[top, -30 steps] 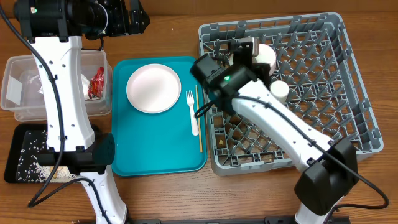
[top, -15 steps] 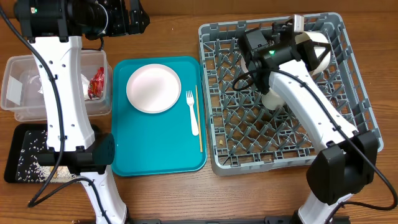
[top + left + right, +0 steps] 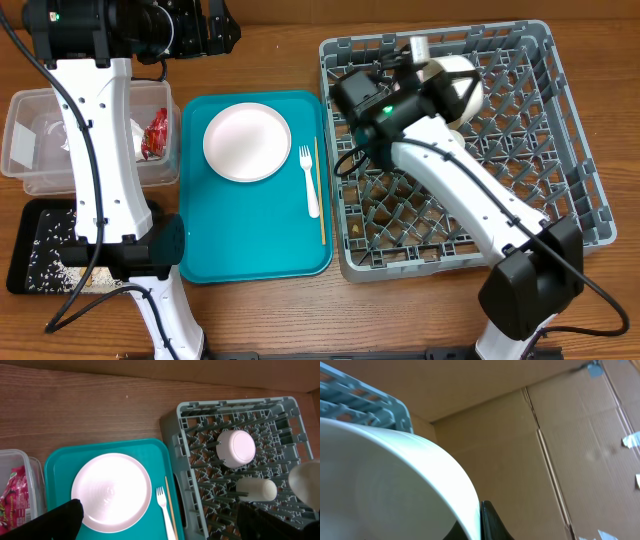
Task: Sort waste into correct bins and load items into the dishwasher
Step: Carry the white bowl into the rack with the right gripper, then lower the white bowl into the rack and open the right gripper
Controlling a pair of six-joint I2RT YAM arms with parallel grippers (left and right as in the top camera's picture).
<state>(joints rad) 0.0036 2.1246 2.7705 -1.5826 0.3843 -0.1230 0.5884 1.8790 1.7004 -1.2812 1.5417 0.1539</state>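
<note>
**Right claw holds a bowl above the rack; left claw wide open**

I have the right claw clamped shut on the rim of a white bowl. The bowl hangs tilted over the far part of the grey dish rack, which lies directly beneath that claw. On the right wrist camera the bowl's pale wall fills the lower left. One dark finger sits right at its edge, and a corner of the rack shows behind it.

The left claw stands spread wide with nothing in it, over the bare wood just past the far edge of the teal tray. In its wrist view three things lie on the tray below it, between its two spread fingers. They are the round plate, the white fork and, just beside the fork, the thin wooden stick. Farther out from this claw, toward the right arm's side, a second white bowl sits upside down among the rack's pegs. A small white cup stands upside down near it.

The clear tub, with the red wrapper inside, sits just beside the teal tray on the side away from the right claw. The black tray, scattered with white grains, is near the tub and well apart from both claws.
</note>
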